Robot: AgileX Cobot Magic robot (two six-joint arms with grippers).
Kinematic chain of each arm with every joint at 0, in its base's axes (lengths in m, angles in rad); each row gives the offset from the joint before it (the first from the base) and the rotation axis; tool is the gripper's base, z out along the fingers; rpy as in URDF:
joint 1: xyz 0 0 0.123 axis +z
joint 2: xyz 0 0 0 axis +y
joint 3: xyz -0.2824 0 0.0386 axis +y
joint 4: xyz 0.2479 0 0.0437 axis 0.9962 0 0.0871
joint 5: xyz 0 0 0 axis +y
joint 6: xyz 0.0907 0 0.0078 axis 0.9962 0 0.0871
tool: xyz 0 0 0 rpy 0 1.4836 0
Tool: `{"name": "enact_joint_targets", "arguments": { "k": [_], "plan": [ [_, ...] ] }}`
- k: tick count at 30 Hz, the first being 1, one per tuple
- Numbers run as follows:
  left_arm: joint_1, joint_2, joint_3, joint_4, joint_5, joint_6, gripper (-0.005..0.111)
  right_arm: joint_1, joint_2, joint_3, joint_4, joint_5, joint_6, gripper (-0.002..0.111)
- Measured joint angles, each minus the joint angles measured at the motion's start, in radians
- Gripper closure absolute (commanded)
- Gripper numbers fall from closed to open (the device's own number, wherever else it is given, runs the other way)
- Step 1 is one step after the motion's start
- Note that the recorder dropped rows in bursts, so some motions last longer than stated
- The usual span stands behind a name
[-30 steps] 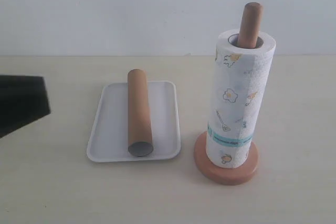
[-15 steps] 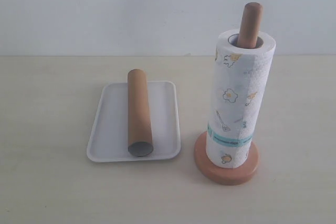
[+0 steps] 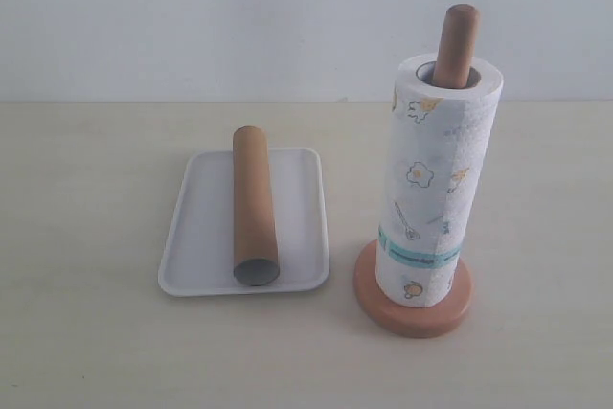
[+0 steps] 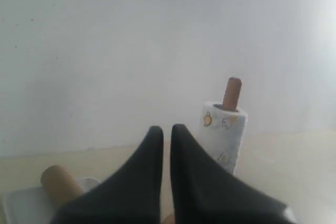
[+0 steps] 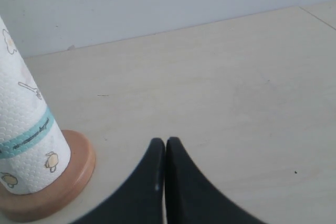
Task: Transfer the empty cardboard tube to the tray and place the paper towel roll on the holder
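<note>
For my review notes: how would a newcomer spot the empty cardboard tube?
Find the white tray beside the tall paper towel roll. The empty cardboard tube lies lengthwise on it: slim, plain brown and hollow, unlike the solid wooden holder pole.

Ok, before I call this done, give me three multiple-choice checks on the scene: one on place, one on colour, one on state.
1. Where is the tube?
A. lying on the tray
B. left of it
C. behind it

2. What colour is the band on the roll?
A. red
B. teal
C. black

3. How is the right gripper?
A. shut, empty
B. wide open
C. shut on the tube

Answers:
1. A, the tube lies lengthwise on the tray's white floor.
2. B, a teal band circles the roll near its lower end.
3. A, in the right wrist view the fingers meet with nothing between them.
</note>
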Motion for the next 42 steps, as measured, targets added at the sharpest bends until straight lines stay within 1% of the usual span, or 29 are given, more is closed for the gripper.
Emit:
{"name": "enact_joint_targets", "arguments": {
  "k": [2,5,8,11,15,22,25,29,31,32,34,36,39,42],
  "plan": [
    [0.025,0.0,0.004,-0.087,0.012,-0.081,0.102,0.0,0.0,0.0,0.0,0.0,0.0,0.108],
    [0.038,0.0,0.004,-0.267,0.026,-0.171,0.102,0.0,0.0,0.0,0.0,0.0,0.0,0.108],
    [0.04,0.0,0.004,-0.437,0.027,-0.223,0.102,0.0,0.0,0.0,0.0,0.0,0.0,0.108],
    [0.04,0.0,0.004,-0.56,0.01,-0.241,0.102,0.0,0.0,0.0,0.0,0.0,0.0,0.108],
    [0.04,0.0,0.004,-0.615,-0.01,-0.248,0.102,0.0,0.0,0.0,0.0,0.0,0.0,0.108],
    [0.04,-0.002,0.004,-0.671,-0.098,-0.28,0.102,0.0,0.0,0.0,0.0,-0.006,0.0,0.108],
    [0.04,-0.002,0.004,-0.733,-0.127,-0.289,0.102,0.0,0.0,0.0,0.0,-0.006,0.0,0.108],
    [0.04,-0.002,0.004,-0.825,-0.132,-0.282,0.102,0.0,0.0,0.0,0.0,-0.006,0.0,0.108],
    [0.04,-0.002,0.004,-0.887,-0.123,-0.224,0.102,0.0,0.0,0.0,0.0,-0.006,0.0,0.108],
    [0.04,-0.002,0.004,-0.931,-0.117,-0.165,0.102,0.0,0.0,0.0,0.0,-0.006,0.0,0.108],
    [0.04,-0.002,0.004,-1.036,-0.105,0.014,0.102,0.0,0.0,0.0,0.0,-0.006,0.0,0.108],
    [0.04,-0.002,0.004,-1.145,-0.097,0.238,0.102,0.0,0.0,0.0,0.0,-0.006,0.0,0.108],
    [0.04,-0.002,0.004,-1.248,-0.08,0.505,0.102,0.0,0.0,0.0,0.0,-0.006,0.0,0.108],
    [0.04,-0.002,0.006,-1.31,-0.021,0.707,0.102,0.0,0.0,0.0,0.0,-0.006,0.0,0.108]
  ]
}}
